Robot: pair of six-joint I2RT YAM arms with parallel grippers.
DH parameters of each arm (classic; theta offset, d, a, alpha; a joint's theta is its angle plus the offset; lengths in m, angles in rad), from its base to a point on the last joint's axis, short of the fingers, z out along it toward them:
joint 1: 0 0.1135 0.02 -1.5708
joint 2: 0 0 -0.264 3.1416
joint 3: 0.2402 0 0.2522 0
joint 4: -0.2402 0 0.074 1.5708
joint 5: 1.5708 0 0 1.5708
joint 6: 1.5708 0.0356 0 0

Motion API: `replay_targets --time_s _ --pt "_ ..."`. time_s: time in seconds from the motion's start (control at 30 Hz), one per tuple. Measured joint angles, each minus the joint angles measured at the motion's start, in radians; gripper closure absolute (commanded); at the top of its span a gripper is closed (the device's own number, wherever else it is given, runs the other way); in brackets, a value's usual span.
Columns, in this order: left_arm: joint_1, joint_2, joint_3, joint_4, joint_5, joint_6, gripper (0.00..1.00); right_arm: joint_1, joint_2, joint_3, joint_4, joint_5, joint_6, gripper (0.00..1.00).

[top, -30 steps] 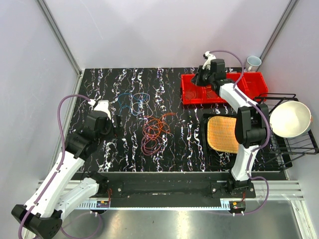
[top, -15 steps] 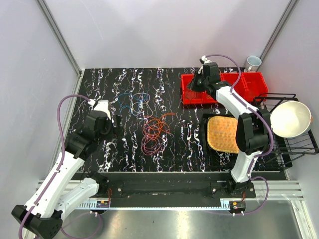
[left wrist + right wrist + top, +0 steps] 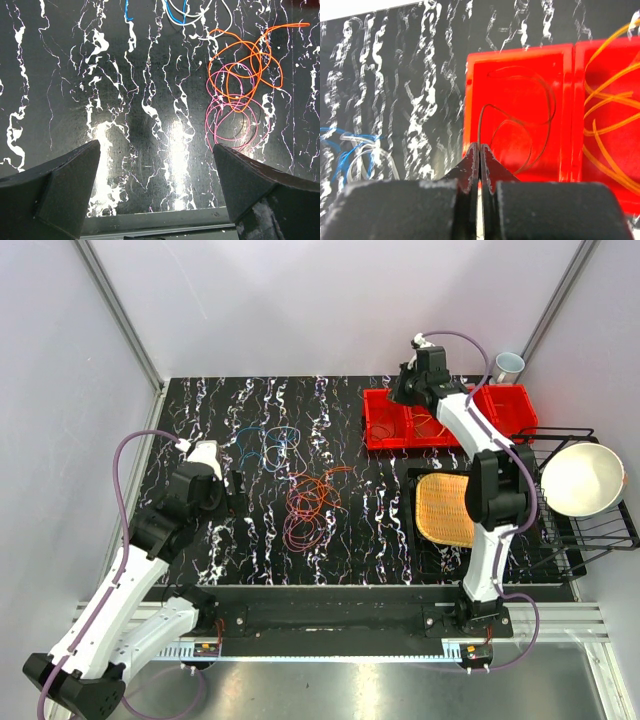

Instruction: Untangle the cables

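A tangle of orange-red cable (image 3: pixel 318 488) and pink cable (image 3: pixel 298 530) lies mid-table, with a blue cable (image 3: pixel 270 445) farther back. In the left wrist view the orange-red (image 3: pixel 245 65), pink (image 3: pixel 225 120) and blue (image 3: pixel 175 12) cables lie ahead and to the right. My left gripper (image 3: pixel 238 488) (image 3: pixel 155 145) is open and empty, left of the tangle. My right gripper (image 3: pixel 402 395) (image 3: pixel 480 146) is shut on a thin dark cable (image 3: pixel 480 122) that loops in the left compartment of the red tray (image 3: pixel 390 440). Yellow-orange cables (image 3: pixel 605 125) lie in the next compartment.
A woven yellow mat (image 3: pixel 445 508) lies on a black tray at the right. A white bowl (image 3: pixel 580 478) sits on a black wire rack at the far right. A cup (image 3: pixel 509 365) stands at the back right corner. Walls close in left and behind.
My right gripper dipped toward the red tray's left compartment, then rose back toward its far edge. The left arm and the cables on the table have not moved.
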Motion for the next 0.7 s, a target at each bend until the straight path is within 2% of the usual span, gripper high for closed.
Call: replay_targets --time_s 0.3,0.47,0.7 --pt "0.004 0.002 0.0 0.007 0.001 0.0 0.01 0.002 0.164 0.177 -0.013 0.119 -0.089 1.0" --pt "0.012 0.008 0.0 0.009 0.006 0.004 0.01 0.002 0.202 0.196 0.004 0.18 -0.107 1.0" --pt "0.024 0.015 0.0 0.011 0.014 0.008 0.01 0.003 0.239 0.18 0.038 0.19 -0.113 1.0"
